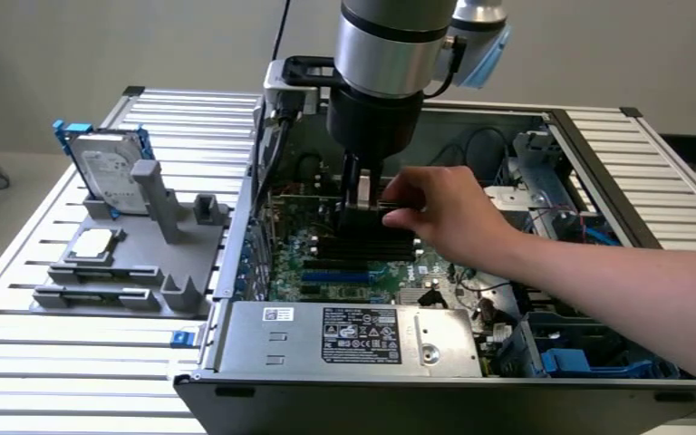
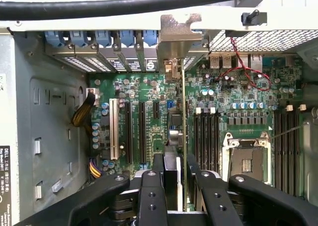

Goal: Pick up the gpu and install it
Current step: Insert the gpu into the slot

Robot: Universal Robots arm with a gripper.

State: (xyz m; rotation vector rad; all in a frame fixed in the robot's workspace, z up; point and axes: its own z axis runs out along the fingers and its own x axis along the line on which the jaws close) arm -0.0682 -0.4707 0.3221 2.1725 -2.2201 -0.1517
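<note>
Going across the exterior view from its left: a grey holder on the slatted counter carries the hard drive in its blue frame and a small square processor chip, both well apart from the action. Then comes the open computer case, and the gripper hangs straight down into it over the motherboard. The gpu stands on edge directly below the gripper, between its fingers, long axis running from the gripper out to the case's rear wall, where its silver end bracket sits at the slot openings. The jaws are closed on the card, holding it. A person's hand reaches in from the exterior view's right, touching the card just beside the gripper. Room is tight: empty slots on one side, memory slots on the other.
</note>
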